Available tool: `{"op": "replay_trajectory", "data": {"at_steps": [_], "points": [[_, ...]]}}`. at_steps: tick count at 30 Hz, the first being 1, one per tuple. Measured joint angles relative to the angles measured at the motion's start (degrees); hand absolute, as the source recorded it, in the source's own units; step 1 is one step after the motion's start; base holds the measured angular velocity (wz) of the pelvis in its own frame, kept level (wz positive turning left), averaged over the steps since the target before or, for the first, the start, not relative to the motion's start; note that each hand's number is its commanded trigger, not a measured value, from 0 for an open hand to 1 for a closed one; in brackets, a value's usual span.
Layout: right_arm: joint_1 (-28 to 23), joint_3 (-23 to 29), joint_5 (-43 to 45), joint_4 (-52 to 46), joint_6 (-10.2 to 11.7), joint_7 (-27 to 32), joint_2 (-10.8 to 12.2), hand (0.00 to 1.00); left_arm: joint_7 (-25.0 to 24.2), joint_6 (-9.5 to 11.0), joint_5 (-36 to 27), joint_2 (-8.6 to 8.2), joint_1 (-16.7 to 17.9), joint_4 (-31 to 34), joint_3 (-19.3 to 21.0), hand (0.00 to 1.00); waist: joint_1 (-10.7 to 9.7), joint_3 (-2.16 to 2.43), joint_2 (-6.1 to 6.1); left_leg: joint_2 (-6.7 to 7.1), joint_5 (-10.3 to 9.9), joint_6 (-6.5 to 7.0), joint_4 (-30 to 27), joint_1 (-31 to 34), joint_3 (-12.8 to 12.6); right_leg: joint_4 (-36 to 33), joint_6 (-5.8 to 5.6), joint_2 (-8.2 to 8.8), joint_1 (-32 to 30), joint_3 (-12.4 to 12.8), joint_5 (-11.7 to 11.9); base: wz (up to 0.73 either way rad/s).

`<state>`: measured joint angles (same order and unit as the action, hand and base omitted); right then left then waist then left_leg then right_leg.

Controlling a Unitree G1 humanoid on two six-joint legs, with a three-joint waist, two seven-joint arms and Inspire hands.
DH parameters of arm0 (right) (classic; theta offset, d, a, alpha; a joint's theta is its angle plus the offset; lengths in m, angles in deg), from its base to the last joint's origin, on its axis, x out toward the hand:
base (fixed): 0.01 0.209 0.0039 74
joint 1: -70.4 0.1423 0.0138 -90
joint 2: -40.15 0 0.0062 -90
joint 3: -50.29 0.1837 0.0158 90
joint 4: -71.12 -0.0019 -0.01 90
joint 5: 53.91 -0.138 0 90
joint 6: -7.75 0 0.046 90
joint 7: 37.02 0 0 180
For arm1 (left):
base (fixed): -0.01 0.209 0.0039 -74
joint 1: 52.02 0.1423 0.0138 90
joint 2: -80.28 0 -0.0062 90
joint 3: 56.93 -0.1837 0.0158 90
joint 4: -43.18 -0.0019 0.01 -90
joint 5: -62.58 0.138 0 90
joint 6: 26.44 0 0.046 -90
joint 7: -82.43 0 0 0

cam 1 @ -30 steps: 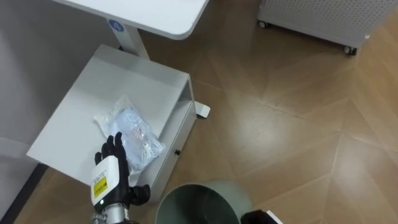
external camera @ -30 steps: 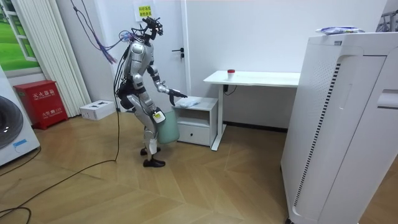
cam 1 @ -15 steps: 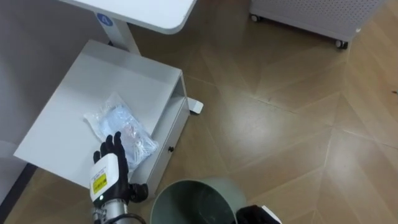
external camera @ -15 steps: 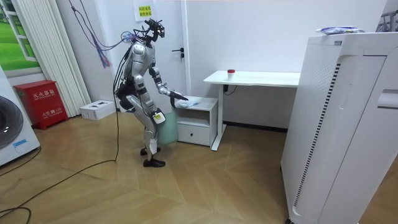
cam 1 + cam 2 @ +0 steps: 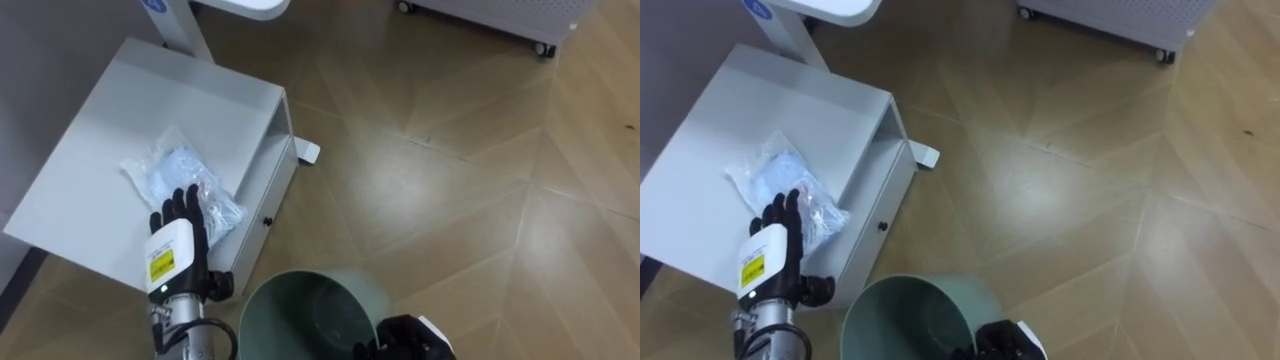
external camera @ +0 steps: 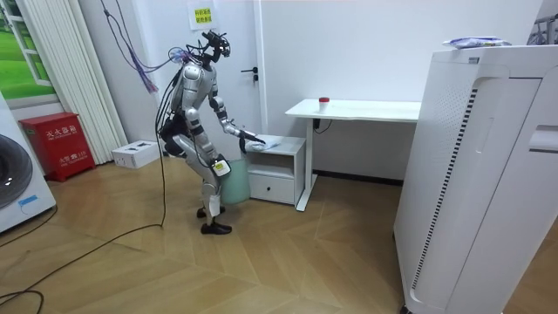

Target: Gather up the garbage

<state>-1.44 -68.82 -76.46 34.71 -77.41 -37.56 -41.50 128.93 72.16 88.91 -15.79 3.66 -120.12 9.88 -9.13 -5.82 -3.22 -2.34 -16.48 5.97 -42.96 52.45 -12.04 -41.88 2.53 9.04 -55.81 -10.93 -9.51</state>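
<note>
Wood floor [image 5: 450, 150] surrounds a low white cabinet [image 5: 130, 100] with the crumpled plastic bag [image 5: 163, 170] on top. Left hand [image 5: 172, 252], fingers straight, covers the bag's near edge, likely to gather it. Green bin [image 5: 310, 315] waits below, right hand [image 5: 405, 335] at its rim, grip unclear.

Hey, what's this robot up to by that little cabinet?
It is clearing rubbish. Its left hand, fingers straight, reaches over a crumpled clear plastic bag lying on top of the low white cabinet. The fingertips are at the bag's near edge and have not yet gripped it. Its right hand is at the rim of a green bin beside the cabinet.
</note>
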Motion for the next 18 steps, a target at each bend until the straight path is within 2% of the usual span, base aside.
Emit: {"op": "replay_trajectory", "data": {"at_steps": [6,7,9,10,11,12,15,18], "points": [[0.2,0.0,-1.8,0.0,-0.4,-0.4,-0.1,1.00,-3.5,-2.4,2.3,0.01,-0.2,-0.4,-0.3,0.00,-0.2,-0.07,-0.11,-0.28,0.0,0.00,0.0,0.2,0.0,0.1,0.04,-0.14,0.0,-0.3,0.0,0.00],[0.3,0.0,-2.2,0.0,-0.8,-0.5,-0.3,1.00,-3.8,-3.1,3.0,0.01,-0.2,-0.4,-0.6,0.05,-0.1,-0.09,-0.14,-0.28,0.0,0.01,0.0,0.2,0.0,0.1,0.04,-0.14,0.0,-0.3,0.0,0.00],[0.4,0.0,-2.3,-0.1,-1.2,-0.8,-0.5,1.00,-4.2,-3.7,3.3,0.02,-0.4,-0.4,-0.9,0.20,0.0,-0.11,-0.17,-0.28,-0.1,0.00,0.0,0.2,0.0,0.2,0.04,-0.14,0.0,-0.3,0.0,0.00],[0.4,0.0,-2.3,-0.1,-1.2,-0.9,-0.6,1.00,-4.5,-4.2,3.5,0.03,-0.7,-0.4,-1.1,0.38,0.1,-0.13,-0.20,-0.28,-0.1,0.00,0.0,0.2,0.0,0.2,0.04,-0.14,0.0,-0.3,0.0,0.00],[0.4,0.0,-2.3,-0.2,-1.2,-0.9,-0.6,1.00,-4.5,-4.7,3.6,0.05,-0.9,-0.4,-1.4,0.78,0.1,-0.15,-0.23,-0.28,-0.1,0.00,0.0,0.2,0.0,0.1,0.04,-0.12,0.0,-0.3,0.0,0.00],[0.4,0.0,-2.3,-0.2,-1.2,-0.9,-0.6,1.00,-4.5,-5.0,3.7,0.06,-1.0,-0.4,-1.6,1.00,0.1,-0.15,-0.24,-0.28,-0.1,0.00,0.0,0.2,0.0,0.1,0.04,-0.12,0.0,-0.3,0.0,0.00],[0.5,0.0,-2.3,-0.2,-1.4,-0.9,-0.9,1.00,-2.8,-6.0,4.8,0.59,-1.9,0.1,-1.8,1.00,0.4,-0.16,-0.25,-0.23,-0.1,0.00,-0.1,0.2,0.0,0.1,0.12,0.00,0.0,-0.3,-0.1,0.00],[0.6,0.0,-2.2,-0.2,-2.0,-0.9,-1.2,1.00,-2.9,-6.5,6.0,2.22,-3.5,0.2,-1.9,1.00,0.9,-0.16,-0.26,-0.24,-0.1,-0.05,-0.3,0.1,0.0,0.1,0.23,0.05,0.0,-0.3,-0.1,0.00]]}}
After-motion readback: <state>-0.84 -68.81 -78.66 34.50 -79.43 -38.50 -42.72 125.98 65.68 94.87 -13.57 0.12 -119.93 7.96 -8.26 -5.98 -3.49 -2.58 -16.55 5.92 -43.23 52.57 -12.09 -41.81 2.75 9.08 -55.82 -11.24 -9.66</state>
